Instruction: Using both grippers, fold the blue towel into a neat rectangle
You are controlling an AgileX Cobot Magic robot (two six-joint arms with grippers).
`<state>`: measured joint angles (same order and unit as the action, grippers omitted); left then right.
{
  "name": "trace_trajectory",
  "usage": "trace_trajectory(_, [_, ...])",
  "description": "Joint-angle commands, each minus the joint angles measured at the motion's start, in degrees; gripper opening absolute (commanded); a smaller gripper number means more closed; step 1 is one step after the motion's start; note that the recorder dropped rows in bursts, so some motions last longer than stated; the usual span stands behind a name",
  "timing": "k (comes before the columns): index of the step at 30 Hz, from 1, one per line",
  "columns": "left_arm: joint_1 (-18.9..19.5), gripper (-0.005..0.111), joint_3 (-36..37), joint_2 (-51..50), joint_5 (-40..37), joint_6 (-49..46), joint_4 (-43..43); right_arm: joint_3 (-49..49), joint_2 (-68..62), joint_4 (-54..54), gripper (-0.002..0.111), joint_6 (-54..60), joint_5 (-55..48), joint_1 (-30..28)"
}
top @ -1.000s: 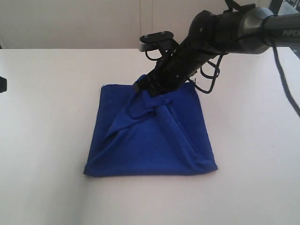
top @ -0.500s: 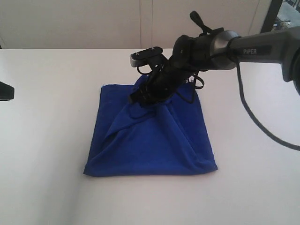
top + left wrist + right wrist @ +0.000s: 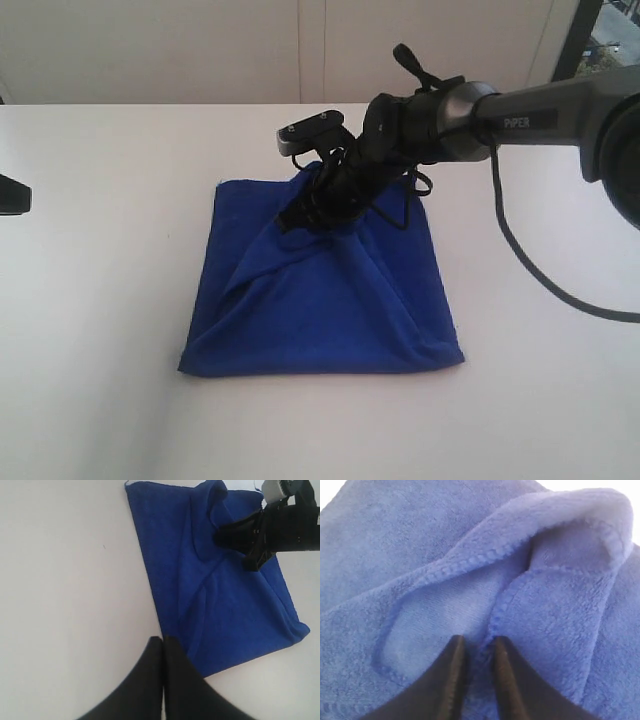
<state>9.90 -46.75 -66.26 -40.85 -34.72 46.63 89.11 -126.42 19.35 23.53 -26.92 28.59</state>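
Observation:
The blue towel (image 3: pixel 330 310) lies on the white table (image 3: pixel 100 300), roughly square, with creases rising toward its far edge. My right gripper (image 3: pixel 300 215) comes down on that raised part from the right. In the right wrist view its jaws (image 3: pixel 476 642) stand narrowly apart, with a bunched fold of the towel (image 3: pixel 445 555) and its stitched hem between them. My left gripper (image 3: pixel 162 639) is shut with nothing in it, hovering beside the towel's (image 3: pixel 225 605) long edge. The left wrist view also shows the right gripper (image 3: pixel 227 535) on the cloth.
A dark piece of the left arm (image 3: pixel 12 195) pokes in at the left edge of the exterior view. The right arm's cable (image 3: pixel 520 260) hangs over the table to the right of the towel. A pale wall stands behind the table.
The right arm has swung and its gripper has come down lower over the towel's far part. The small flap seen under it earlier is now covered. The left arm piece edged in.

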Motion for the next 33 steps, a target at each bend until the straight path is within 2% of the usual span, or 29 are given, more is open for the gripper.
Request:
trace_trajectory(1, [-0.35,0.000,0.26,0.06,-0.59,-0.23,1.25,0.41,0.04,-0.83,0.006,0.46,0.29,-0.01])
trace_trajectory(4, [-0.35,0.000,0.26,0.06,-0.70,-0.23,1.25,0.41,0.18,-1.56,0.000,0.46,0.29,-0.01])
trace_trajectory(15, [-0.35,0.000,0.26,0.06,-0.70,-0.23,1.25,0.41,1.99,-1.56,0.000,0.36,0.18,-0.01])
trace_trajectory(24, [-0.35,0.000,0.26,0.06,-0.81,-0.23,1.25,0.41,1.86,-1.56,0.017,0.25,-0.19,-0.01])
trace_trajectory(30, [-0.35,0.000,0.26,0.06,-0.93,-0.23,1.25,0.41,1.86,-2.35,0.016,0.25,0.04,-0.01])
trace_trajectory(33, [-0.35,0.000,0.26,0.06,-0.93,-0.23,1.25,0.41,1.86,-3.15,0.011,0.25,0.04,-0.01])
